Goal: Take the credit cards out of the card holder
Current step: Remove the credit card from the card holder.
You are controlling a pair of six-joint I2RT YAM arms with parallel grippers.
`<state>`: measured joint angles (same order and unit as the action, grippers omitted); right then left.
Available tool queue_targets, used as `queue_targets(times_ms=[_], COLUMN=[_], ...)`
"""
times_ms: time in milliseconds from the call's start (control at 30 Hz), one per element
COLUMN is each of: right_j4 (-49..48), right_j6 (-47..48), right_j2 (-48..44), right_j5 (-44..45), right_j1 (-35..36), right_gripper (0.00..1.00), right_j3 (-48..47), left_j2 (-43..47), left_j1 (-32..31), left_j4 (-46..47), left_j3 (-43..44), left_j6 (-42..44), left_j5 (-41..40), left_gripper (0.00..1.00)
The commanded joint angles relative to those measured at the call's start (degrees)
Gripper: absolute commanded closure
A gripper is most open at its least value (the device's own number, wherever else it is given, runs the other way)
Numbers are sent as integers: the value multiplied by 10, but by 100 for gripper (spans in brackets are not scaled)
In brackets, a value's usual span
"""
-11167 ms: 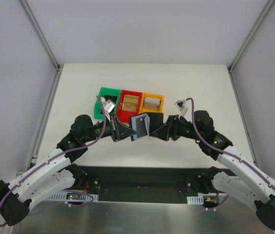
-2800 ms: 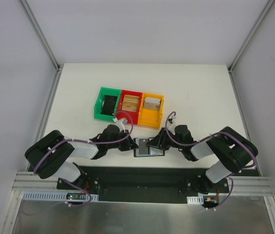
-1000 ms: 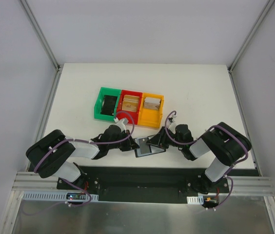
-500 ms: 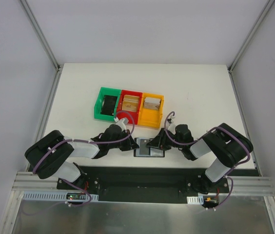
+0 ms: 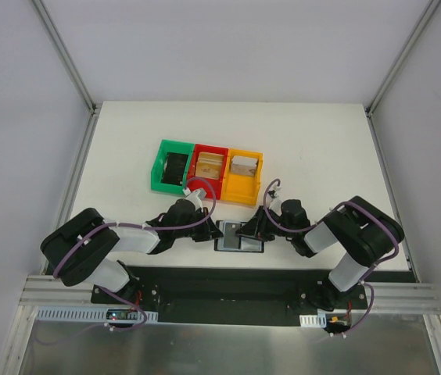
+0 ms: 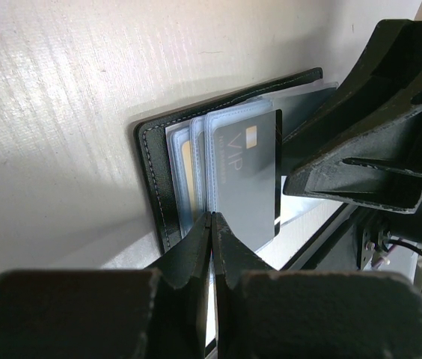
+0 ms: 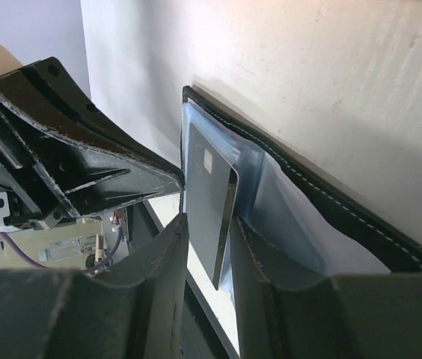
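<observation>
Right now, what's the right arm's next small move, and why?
Probably close the right end effector on the grey VIP card: it stands partly out of the card holder, between those fingers, while the shut left end effector sits at the sleeve edge.

Green bin, red bin, orange bin stand touching — one row — on the table.

The card holder lies on the table (before the bins).
</observation>
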<state>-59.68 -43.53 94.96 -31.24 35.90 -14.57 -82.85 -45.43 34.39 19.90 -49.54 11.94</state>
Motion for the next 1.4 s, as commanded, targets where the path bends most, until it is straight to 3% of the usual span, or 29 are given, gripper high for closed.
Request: queue_targets(times_ms=[0, 267, 500, 867, 1367], right_j4=[-58, -59, -59, -59, -59], right_j6=[-23, -21, -19, -17, -14], right_j2=[9, 3, 1, -10, -14], right_j5=[-42, -39, -39, -38, -39], right_j1=[13, 12, 11, 5, -4], right_gripper=[72, 78, 90, 86, 94], right_j3=[-8, 1, 7, 21, 27], left_j2=[-26, -23, -16, -9, -6], left_j1=[-9, -8, -9, -8, -8], left_j4=[-34, -34, -34, -35, -35], left_j3=[-3, -9, -14, -21, -29], left_j6=[14, 9, 8, 6, -4], left_j5=[-17, -25, -31, -44, -45], left_gripper=[100, 100, 100, 100, 100])
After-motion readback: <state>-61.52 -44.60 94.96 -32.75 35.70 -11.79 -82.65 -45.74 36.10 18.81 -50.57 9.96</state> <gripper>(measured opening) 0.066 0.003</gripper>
